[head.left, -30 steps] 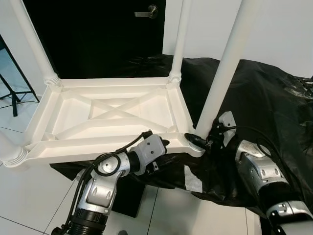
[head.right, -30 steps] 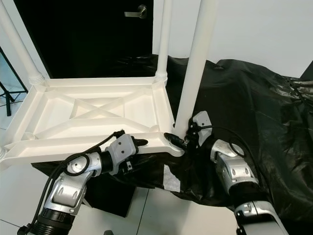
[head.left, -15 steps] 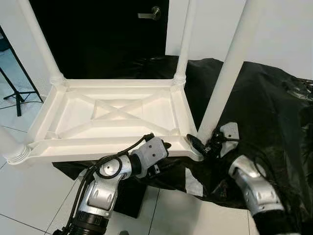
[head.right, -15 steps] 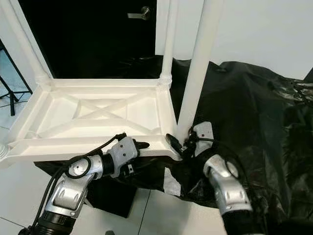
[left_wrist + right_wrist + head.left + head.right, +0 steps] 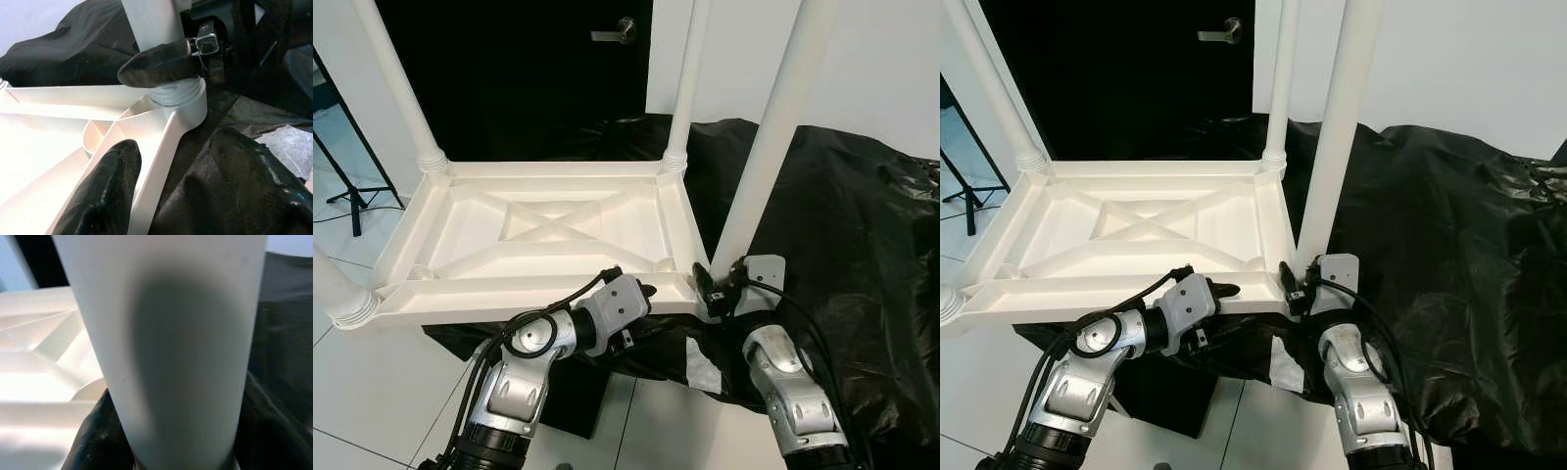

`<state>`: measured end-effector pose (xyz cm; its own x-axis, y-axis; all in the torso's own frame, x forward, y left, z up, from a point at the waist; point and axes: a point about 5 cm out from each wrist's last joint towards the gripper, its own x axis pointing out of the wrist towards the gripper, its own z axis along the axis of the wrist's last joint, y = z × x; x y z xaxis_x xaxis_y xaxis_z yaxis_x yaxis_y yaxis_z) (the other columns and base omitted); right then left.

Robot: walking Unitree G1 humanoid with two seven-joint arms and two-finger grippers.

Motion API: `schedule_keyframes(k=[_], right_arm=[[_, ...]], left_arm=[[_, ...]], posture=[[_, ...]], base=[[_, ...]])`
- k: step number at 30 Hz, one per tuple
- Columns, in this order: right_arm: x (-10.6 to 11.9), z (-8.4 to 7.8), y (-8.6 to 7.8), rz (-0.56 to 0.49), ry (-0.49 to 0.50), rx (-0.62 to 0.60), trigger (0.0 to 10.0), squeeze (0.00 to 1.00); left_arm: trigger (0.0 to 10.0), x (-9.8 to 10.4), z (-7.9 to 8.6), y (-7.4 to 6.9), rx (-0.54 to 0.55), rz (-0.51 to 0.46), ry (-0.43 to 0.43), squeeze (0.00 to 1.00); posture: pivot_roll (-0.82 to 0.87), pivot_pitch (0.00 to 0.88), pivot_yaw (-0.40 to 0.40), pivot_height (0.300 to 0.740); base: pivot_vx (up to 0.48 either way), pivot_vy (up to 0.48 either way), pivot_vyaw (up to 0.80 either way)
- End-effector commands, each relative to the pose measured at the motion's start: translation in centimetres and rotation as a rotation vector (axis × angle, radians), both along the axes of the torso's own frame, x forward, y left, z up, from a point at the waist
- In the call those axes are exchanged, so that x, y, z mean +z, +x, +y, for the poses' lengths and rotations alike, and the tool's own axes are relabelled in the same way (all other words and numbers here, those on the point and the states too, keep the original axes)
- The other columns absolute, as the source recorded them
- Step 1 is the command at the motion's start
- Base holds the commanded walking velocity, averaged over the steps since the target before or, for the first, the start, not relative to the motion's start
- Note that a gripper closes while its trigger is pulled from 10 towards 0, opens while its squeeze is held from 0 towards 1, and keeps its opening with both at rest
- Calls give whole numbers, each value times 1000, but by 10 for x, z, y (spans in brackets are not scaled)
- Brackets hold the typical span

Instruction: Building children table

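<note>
the white children's table point(image 5: 548, 230) lies upside down on a black-draped support, underside ribs up, its legs pointing at the ceiling; the right gripper point(image 5: 717, 294) has its two black fingers clasped round the base of the near right leg point(image 5: 773, 137), just above the threaded collar at the tabletop corner; the left gripper point(image 5: 641, 294) sits against the near rim of the tabletop, its fingers point(image 5: 105, 196) parted with the rim between them but not visibly pinching it.

what could go wrong here, as i judge it: a twist that is off-axis could cross-thread the leg or leave it leaning; the smooth plastic could slip round inside the fingers, so the gripper turns and the leg does not; and with the left fingers loose on the rim, torque from the right side could swing the whole light table across the black sheet point(image 5: 862, 225) or tip it off the edge of its support.

the count: one tabletop; four legs standing in their corners, two far and two near; two grippers at work; one dark door point(image 5: 509, 69) behind; one tripod foot point(image 5: 342, 186) at the robot's left
</note>
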<state>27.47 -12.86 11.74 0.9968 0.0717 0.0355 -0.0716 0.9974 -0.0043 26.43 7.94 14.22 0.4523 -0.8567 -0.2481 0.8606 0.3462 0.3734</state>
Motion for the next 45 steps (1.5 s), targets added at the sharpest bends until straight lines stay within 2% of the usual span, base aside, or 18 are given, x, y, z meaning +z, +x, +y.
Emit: schedule_keyframes(k=[1,6,7,12,13,18,19,20,22,23,26,30,35,36,37,38,39,45], right_arm=[[-8,-4,-5,28,-50,-45,10000,0],[-4,-8,-3,18,-25,-52,10000,0],[-1,-10,-3,5,-22,-41,10000,1000],[6,-16,-2,-33,-3,26,10000,1000],[10,-21,-4,-51,18,112,10000,1000],[12,-29,-5,-56,21,207,10000,1000],[12,-35,-3,-50,8,253,10000,757],[12,-41,-1,-40,-9,309,10000,0],[12,-41,-1,-40,-9,309,10000,0],[12,-49,9,-19,-65,430,10000,0],[10,-50,19,17,-102,504,10000,0],[11,-45,33,40,-140,594,10000,0],[13,-35,40,43,-161,673,10000,0],[13,-30,43,46,-173,717,7373,0],[13,-30,43,46,-173,717,7373,0],[13,-26,44,50,-184,757,4588,0],[12,-24,44,53,-194,781,0,0],[10,-29,43,64,-194,811,0,0]], left_arm=[[10000,2,2,4,102,-29,-37,0],[10000,3,1,5,104,-30,-39,0],[10000,3,1,5,107,-31,-39,0],[10000,3,1,6,118,-33,-43,0],[10000,3,2,6,121,-34,-44,0],[10000,3,3,6,122,-34,-42,0],[10000,3,3,7,124,-35,-41,0],[10000,3,4,7,126,-36,-40,0],[10000,3,4,7,126,-36,-40,0],[10000,4,4,10,130,-41,-40,0],[10000,5,3,11,132,-45,-42,0],[10000,7,2,11,133,-52,-49,0],[10000,8,3,11,138,-56,-48,0],[10000,8,4,11,142,-58,-47,0],[10000,8,4,11,142,-58,-47,0],[10000,8,6,11,148,-60,-46,0],[10000,9,7,11,155,-62,-46,0],[10000,8,8,10,163,-62,-46,0]], posture=[[-2,0,-40,740],[-3,0,-44,740],[-2,0,-46,740],[3,0,-52,740],[2,0,-52,740],[3,0,-52,740],[3,0,-51,740],[3,0,-54,740],[3,0,-54,740],[4,0,-55,740],[7,0,-58,740],[17,0,-63,740],[34,0,-70,740],[42,0,-74,740],[42,0,-74,740],[47,0,-79,740],[51,0,-83,740],[51,0,-85,740]], base=[[0,0,0],[0,0,0],[0,0,0],[0,0,0],[0,0,0],[0,0,0],[0,0,0],[0,0,0],[0,0,0],[0,0,0],[0,0,0],[0,0,0],[0,0,0],[0,0,0],[0,0,0],[0,0,0],[0,0,0],[0,0,0]])
